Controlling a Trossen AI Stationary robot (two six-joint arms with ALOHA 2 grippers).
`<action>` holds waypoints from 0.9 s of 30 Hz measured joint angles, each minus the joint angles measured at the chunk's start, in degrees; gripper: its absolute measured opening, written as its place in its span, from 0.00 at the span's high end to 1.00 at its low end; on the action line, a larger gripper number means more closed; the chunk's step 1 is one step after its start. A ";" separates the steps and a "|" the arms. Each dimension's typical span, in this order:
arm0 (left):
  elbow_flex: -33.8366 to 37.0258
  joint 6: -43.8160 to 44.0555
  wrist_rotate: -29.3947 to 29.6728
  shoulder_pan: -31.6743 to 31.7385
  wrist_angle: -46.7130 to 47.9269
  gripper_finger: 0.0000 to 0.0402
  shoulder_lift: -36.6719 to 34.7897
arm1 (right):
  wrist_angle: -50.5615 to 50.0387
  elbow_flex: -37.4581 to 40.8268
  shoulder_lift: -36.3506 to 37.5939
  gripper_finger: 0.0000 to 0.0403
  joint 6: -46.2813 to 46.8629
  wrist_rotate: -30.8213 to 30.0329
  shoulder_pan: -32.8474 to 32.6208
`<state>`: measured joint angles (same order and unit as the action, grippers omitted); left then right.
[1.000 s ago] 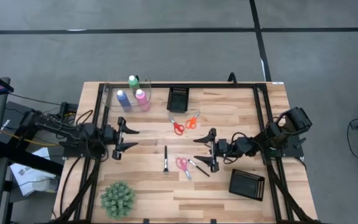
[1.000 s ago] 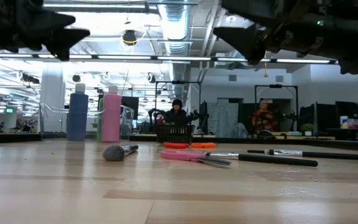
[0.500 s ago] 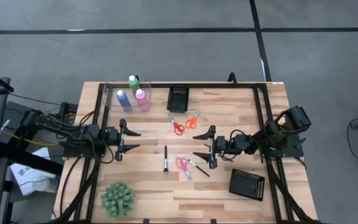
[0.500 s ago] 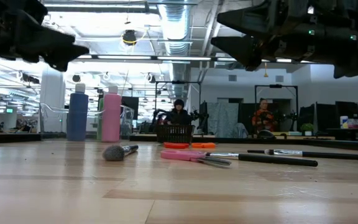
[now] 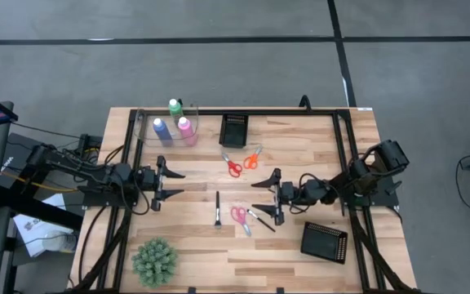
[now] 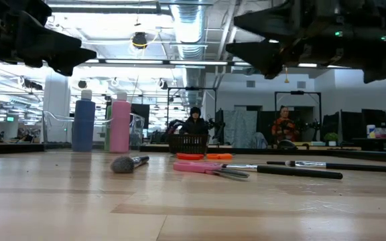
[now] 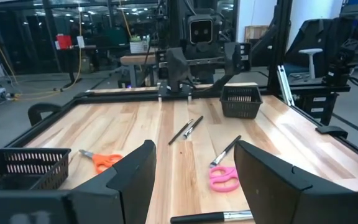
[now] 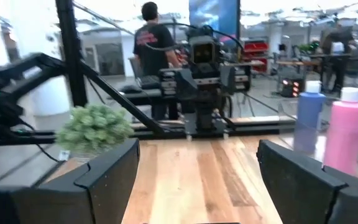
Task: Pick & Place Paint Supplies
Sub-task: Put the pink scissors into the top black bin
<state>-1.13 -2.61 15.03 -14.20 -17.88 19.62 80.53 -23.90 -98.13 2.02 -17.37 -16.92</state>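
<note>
Both pincers are held apart and empty above mid-table: right pincer [image 5: 267,196] near the pink scissors [image 5: 240,216] and thin brushes [image 5: 260,220], left pincer [image 5: 166,181] waiting. Descent should be centred on one item.

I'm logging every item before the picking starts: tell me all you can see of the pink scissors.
The pink scissors lie flat on the wooden table, near its middle, with two pink loop handles that look like plastic and grey metal blades. The blades look shut or nearly so, as far as can be told. Nothing grips them: a dark-handled brush lies close beside them, and whether the two touch cannot be told. The right gripper hangs open above the table beside them.
</note>
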 joint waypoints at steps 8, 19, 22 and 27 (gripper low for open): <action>-0.07 0.06 2.73 0.00 -0.22 0.48 1.84 | -19.27 -9.38 0.00 0.22 -0.10 -0.68 0.23; -0.07 3.50 3.52 0.00 -0.38 0.48 4.57 | -57.40 -25.41 0.00 0.22 7.65 0.90 -2.07; -0.09 4.68 3.50 0.00 -1.05 0.48 4.57 | -62.12 -29.10 0.00 0.22 7.23 0.85 -3.10; -0.13 5.66 1.55 0.00 -5.09 0.48 4.55 | -58.26 -30.28 0.00 0.22 3.40 -2.19 -4.93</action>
<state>-1.25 3.05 16.58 -14.20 -22.97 24.16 22.27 -54.17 -98.13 5.42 -19.56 -21.86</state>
